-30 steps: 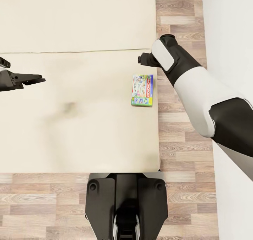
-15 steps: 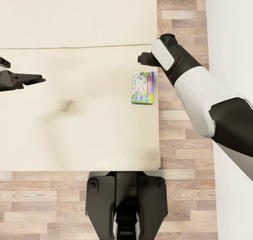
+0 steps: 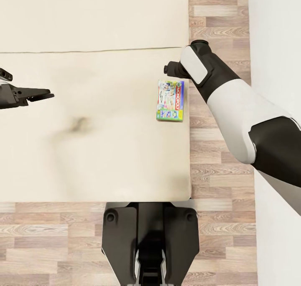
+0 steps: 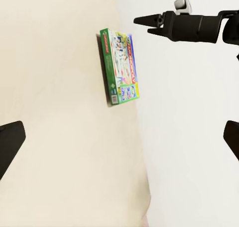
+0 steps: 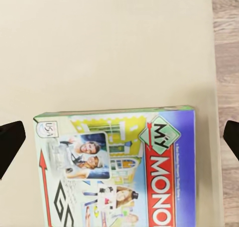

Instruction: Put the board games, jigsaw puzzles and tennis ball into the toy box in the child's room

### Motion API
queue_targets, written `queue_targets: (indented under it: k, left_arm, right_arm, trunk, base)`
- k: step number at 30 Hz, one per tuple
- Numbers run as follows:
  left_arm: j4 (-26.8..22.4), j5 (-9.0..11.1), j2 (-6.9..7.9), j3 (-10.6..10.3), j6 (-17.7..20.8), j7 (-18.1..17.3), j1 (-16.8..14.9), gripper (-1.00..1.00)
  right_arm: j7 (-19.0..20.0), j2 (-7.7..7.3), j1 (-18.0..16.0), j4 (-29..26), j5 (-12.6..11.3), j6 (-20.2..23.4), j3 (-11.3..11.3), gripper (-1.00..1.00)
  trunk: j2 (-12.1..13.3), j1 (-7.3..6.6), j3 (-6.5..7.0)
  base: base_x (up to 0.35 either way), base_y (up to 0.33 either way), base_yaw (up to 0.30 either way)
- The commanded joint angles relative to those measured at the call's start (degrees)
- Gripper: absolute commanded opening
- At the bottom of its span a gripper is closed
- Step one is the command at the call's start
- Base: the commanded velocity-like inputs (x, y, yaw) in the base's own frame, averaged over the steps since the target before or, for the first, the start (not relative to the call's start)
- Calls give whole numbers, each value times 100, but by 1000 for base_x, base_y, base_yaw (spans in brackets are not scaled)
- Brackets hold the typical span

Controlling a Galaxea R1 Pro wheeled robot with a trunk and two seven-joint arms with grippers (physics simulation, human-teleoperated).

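A green-edged board game [image 3: 170, 101] with red Monopoly lettering lies flat on the beige mattress of the bed [image 3: 92, 152], close to its right edge. My right gripper [image 3: 167, 68] hovers just beyond the box's far end. In the right wrist view its fingers stand wide apart, so the right gripper [image 5: 119, 142] is open above the game [image 5: 119, 172]. My left gripper [image 3: 42, 96] hangs over the mattress far to the left, open and empty. The left wrist view looks across the bed at the game [image 4: 119, 66] and the right gripper [image 4: 148, 26].
Wood plank floor [image 3: 217, 181] runs along the bed's right side up to a white wall [image 3: 280, 34]. A seam [image 3: 92, 51] crosses the mattress, and a soft shadow falls on its middle. My base [image 3: 150, 240] stands at the bed's near edge.
The whole head view has shifted: bed, seam and game sit a little higher in the picture. The game now lies closer to the right gripper. Both grippers keep their pose.
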Motion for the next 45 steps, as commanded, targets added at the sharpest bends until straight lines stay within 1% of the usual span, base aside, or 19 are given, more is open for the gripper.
queue_targets:
  k: [1, 11, 20, 26, 33, 37, 39, 45]
  left_arm:
    - [0, -4, 3, -2, 61, -24, -2, 100]
    - [0, -2, -5, -7, 61, -24, -2, 100]
    - [0, -2, 2, -18, 61, -24, -2, 100]
    - [0, -4, 3, -19, 61, -24, -2, 100]
    - [0, -7, 3, -20, 61, -24, -2, 100]
    - [0, -9, 3, -23, 61, -24, -2, 100]
    - [0, -10, 3, -23, 61, -24, -2, 100]
    - [0, -7, 3, -21, 61, -24, -2, 100]
  right_arm:
    - [-51, 0, -4, -4, -51, 8, 26, 100]
    - [23, 0, -10, -37, -48, 5, 51, 100]
    - [215, 0, -17, -234, -41, 5, 64, 100]
    - [235, 0, -26, -401, -39, 5, 70, 100]
    - [238, 0, -28, -453, -36, 5, 75, 100]
    - [245, 0, -28, -462, -13, 5, 136, 100]
    - [246, 0, -28, -472, 69, 5, 232, 100]
    - [235, 0, -22, -548, 258, 3, 382, 100]
  trunk:
    - [-10, 3, -15]
    - [-10, 3, -108]
    - [-10, 3, -192]
    - [-10, 3, -247]
    - [-10, 3, -312]
    - [-10, 3, -349]
    - [-10, 3, -368]
    - [-10, 3, -423]
  base:
    - [0, 0, 0]
    - [0, 0, 0]
    - [0, 0, 0]
    - [0, 0, 0]
    - [0, 0, 0]
    - [0, 0, 0]
    - [0, 0, 0]
    - [0, 0, 0]
